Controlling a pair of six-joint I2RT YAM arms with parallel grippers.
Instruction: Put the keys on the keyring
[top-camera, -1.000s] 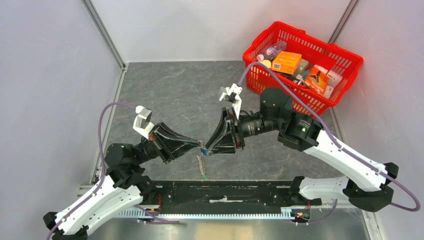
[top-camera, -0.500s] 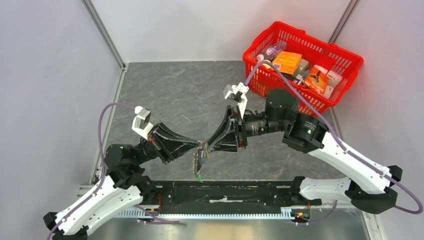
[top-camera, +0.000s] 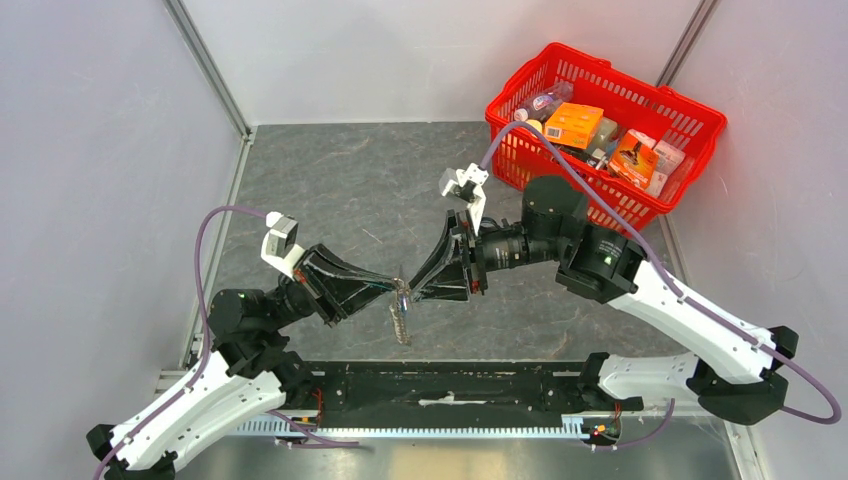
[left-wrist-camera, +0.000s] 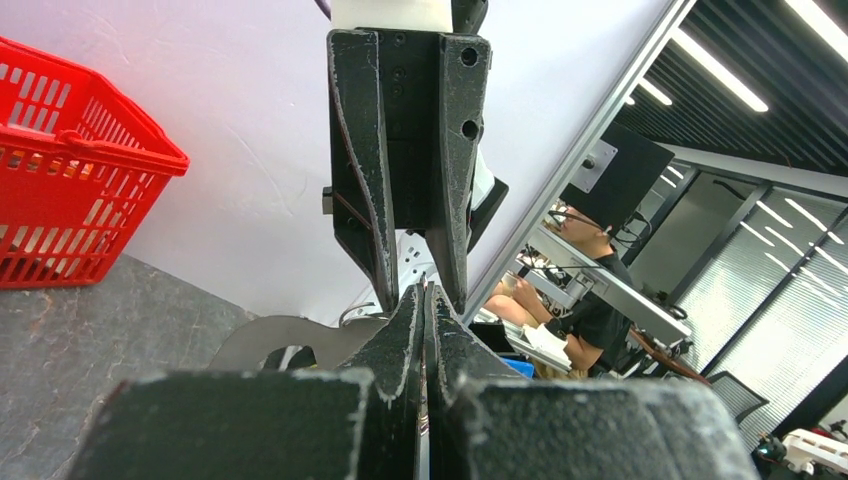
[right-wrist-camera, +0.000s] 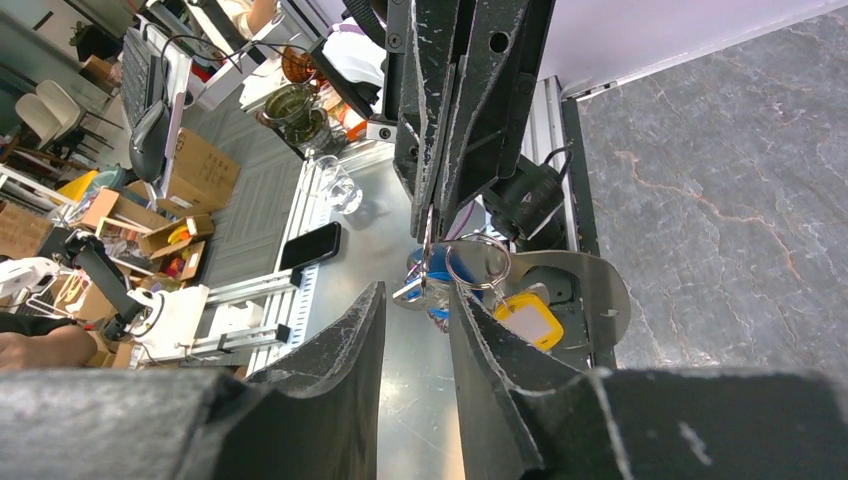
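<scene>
In the top view my left gripper (top-camera: 398, 288) and right gripper (top-camera: 413, 292) meet tip to tip above the near part of the table. The left gripper (left-wrist-camera: 424, 300) is shut on the metal ring (right-wrist-camera: 478, 262) of the keyring, whose grey-olive strap (top-camera: 402, 322) hangs below. The right wrist view shows a yellow tag (right-wrist-camera: 528, 320), a blue-headed key (right-wrist-camera: 440, 268) and a small silver key (right-wrist-camera: 410, 292) dangling at the ring. My right gripper (right-wrist-camera: 417, 300) stands open, its tips on either side of the silver key, not clamped on it.
A red basket (top-camera: 515, 155) full of boxes and bottles stands at the back right, behind the right arm. The grey table (top-camera: 330, 180) is walled on three sides. A black rail (top-camera: 450, 385) runs along the near edge between the arm bases.
The hanging strap swung out toward the near edge and has settled back under the left gripper. The right arm drew back slightly, then returned, its jaws narrowing a little.
</scene>
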